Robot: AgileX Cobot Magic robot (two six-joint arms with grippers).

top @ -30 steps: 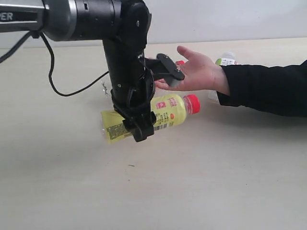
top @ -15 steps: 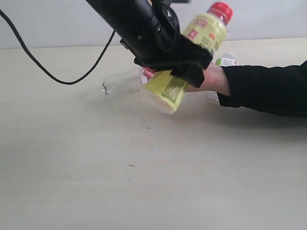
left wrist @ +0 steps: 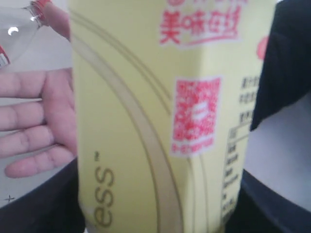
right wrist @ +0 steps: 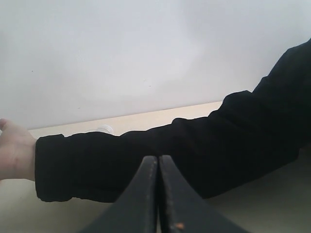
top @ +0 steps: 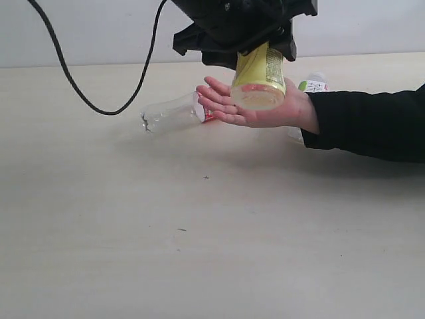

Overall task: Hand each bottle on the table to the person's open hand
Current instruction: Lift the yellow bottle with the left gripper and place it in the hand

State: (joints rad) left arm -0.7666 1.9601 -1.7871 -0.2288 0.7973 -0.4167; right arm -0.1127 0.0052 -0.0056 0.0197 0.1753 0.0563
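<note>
Black fingers (top: 289,46) of the left gripper (top: 259,53) pinch the yellow-labelled bottle (top: 259,80) from both sides, gripping it across its upper body. The bottle hangs roughly upright with its pale round base pointing down. In the left wrist view the label (left wrist: 146,121) fills nearly everything, red print and a red code square on yellow, with a dark finger (left wrist: 284,63) at its edge. Right under the base lies the person's open hand (top: 255,109), palm up and fingers spread toward the left arm's side. The base sits just over the palm, though I cannot tell whether it touches. A black sleeve (top: 365,126) runs from the wrist off to the right. Beyond the fingertips a clear bottle (top: 172,113) with a red label lies on its side on the table (top: 199,232), and behind the wrist a white bottle (top: 312,84) with a green label peeks out. A black cable (top: 99,100) loops down over the far side of the tabletop. Over on the other arm, the right gripper (right wrist: 158,194) has its two fingers pressed tight together — nothing between them — pointing toward the sleeve (right wrist: 194,145).
</note>
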